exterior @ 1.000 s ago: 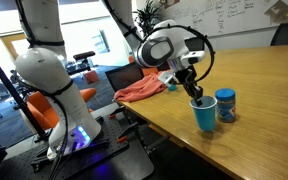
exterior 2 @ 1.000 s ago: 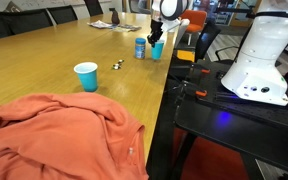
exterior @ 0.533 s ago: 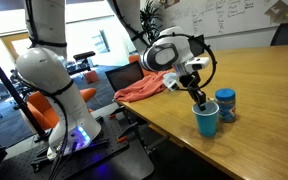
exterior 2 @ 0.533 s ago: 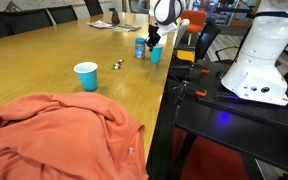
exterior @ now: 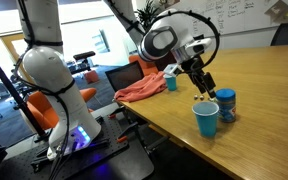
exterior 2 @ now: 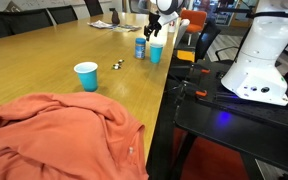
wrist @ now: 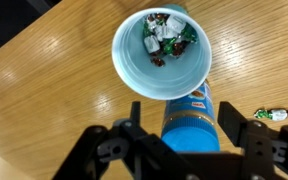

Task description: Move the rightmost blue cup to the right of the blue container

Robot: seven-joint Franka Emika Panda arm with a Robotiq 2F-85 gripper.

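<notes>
My gripper (exterior: pixel 210 90) hangs open and empty above the cup (exterior: pixel 206 118), jaws spread wide with nothing between them. The cup stands upright on the table (exterior: pixel 269 135), just beside the lidded container (exterior: pixel 225 104); whether the two touch I cannot tell. In the wrist view I look straight down into the cup (wrist: pixel 162 55), which holds a few wrapped candies, with the container's lid (wrist: pixel 189 120) right below it.

I judge the cup to be set where it belongs, so what is left for me is to get clear. I should rise straight up with the jaws wide, not swing sideways, since a finger catching the white rim would tip a light cup. The container is close enough that a nudge to either could push the other.
</notes>
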